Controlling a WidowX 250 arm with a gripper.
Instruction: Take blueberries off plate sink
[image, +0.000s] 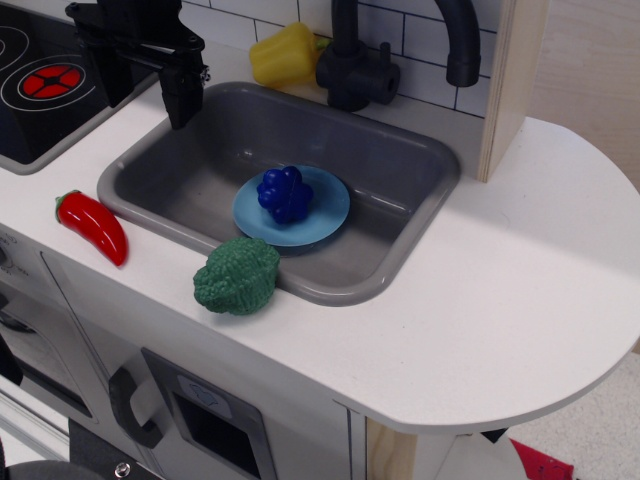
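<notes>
Blueberries: centred on the plate, inside the sink.
End effector: above the sink's far-left corner, top cropped; gripper open and empty.

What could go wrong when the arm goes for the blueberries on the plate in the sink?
1. The blueberries are glossy and lumpy, so the gripper may slip off them.
2. The plate looks tilted against the near wall of the sink; pushing down could tip or slide it.
3. The broccoli sits on the sink's near rim and could get knocked.
</notes>
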